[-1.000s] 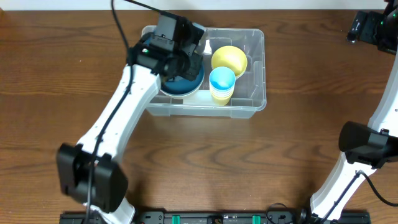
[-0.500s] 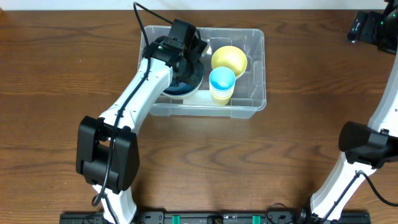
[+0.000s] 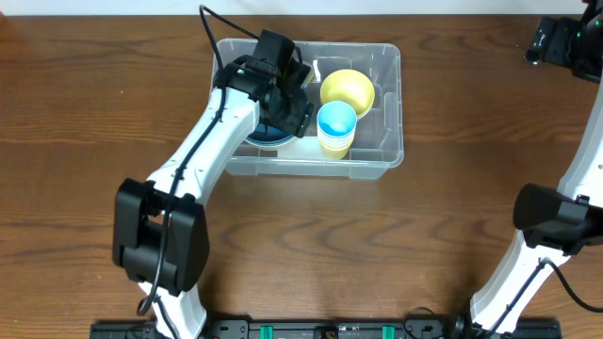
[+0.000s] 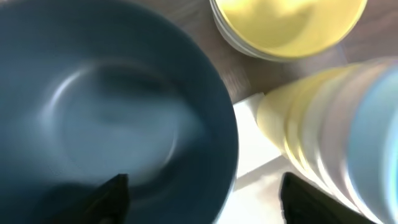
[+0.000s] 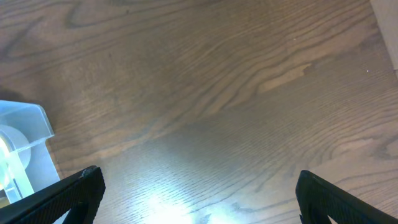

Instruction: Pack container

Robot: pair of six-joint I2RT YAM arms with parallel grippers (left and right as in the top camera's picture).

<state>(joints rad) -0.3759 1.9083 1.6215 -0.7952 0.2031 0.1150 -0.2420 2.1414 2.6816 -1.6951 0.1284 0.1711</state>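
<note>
The left gripper (image 4: 202, 196), clenched a moment ago, is spreading its fingers over the blue bowl (image 4: 93, 118), leaving it packed in the container (image 3: 399, 94) at the table's (image 3: 94, 188) far middle; the right gripper (image 5: 199, 199) is idling wide open.

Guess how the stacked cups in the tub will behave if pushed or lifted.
Probably light: the stacked cups look like thin plastic. Taller than wide, so apt to tip if pushed high; the container wall nearby may catch them. Lifting the top cup alone might separate the stack.
</note>
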